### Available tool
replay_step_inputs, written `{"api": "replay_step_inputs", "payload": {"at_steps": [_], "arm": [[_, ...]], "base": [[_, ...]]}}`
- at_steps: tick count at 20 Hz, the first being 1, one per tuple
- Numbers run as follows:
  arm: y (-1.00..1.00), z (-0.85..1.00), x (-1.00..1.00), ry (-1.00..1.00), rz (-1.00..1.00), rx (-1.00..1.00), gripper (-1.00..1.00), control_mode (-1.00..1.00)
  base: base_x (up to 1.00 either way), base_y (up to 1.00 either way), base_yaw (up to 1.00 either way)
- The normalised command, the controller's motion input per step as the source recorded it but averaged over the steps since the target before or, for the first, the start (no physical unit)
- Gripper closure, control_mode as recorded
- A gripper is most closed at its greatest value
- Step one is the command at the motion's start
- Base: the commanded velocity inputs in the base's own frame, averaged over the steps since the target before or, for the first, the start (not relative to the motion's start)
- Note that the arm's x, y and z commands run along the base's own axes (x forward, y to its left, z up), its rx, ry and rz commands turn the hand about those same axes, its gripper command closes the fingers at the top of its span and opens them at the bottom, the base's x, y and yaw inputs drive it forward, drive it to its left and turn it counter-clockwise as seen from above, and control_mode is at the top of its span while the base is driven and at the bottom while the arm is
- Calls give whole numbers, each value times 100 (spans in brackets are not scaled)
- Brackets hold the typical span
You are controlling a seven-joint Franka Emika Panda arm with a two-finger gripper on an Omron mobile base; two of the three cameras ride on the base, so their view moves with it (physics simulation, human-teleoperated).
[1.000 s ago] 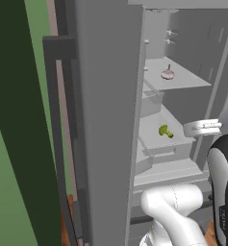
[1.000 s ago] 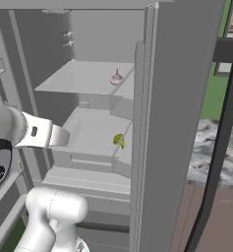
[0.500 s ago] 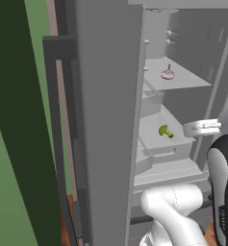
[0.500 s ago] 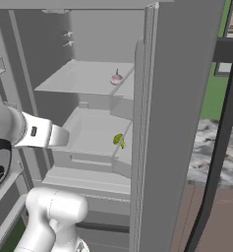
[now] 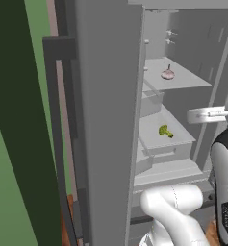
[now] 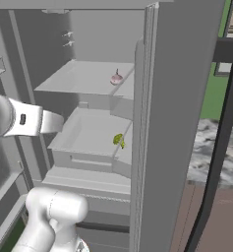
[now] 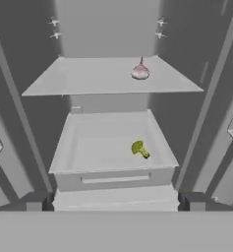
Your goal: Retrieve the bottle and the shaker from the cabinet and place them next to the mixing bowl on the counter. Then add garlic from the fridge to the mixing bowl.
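Garlic (image 7: 140, 72) was the thing in hand: one pale bulb sat toward the right side of the upper shelf (image 7: 88, 78) inside the open fridge (image 6: 177, 98), well apart from the gripper (image 7: 115, 203). One green broccoli floret (image 7: 139, 148) lay in the open drawer (image 7: 88, 147) below that shelf, also toward the right. No bottle, shaker or mixing bowl could be made out from this position, so nothing could be judged about that part of the task; the step in hand appeared to be the fetching of garlic from the fridge. In the hand view the two dark fingertips (image 7: 37, 202) stood far apart at the bottom corners with nothing between them, so the gripper was wide and empty, facing squarely into the compartment at about drawer level. In my judgement the next move called for raising the hand to the height of the upper shelf, shifting it a little to the right, and reaching far in so that the open fingers came down on either side of the bulb before closing. The count stood at one garlic bulb, one broccoli floret, one shelf and one drawer.
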Motion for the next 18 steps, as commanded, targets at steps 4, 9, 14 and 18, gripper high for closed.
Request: {"api": "replay_step_inputs", "payload": {"at_steps": [4,9,14,18], "arm": [[0,75,2,-11,-14,0,-100,-100],[0,45,51,5,-19,0,-100,-100],[-8,13,67,5,-5,1,-100,-100],[-7,1,47,0,5,0,-100,-100]], "base": [[0,0,0],[0,0,0],[0,0,0],[0,0,0]]}}
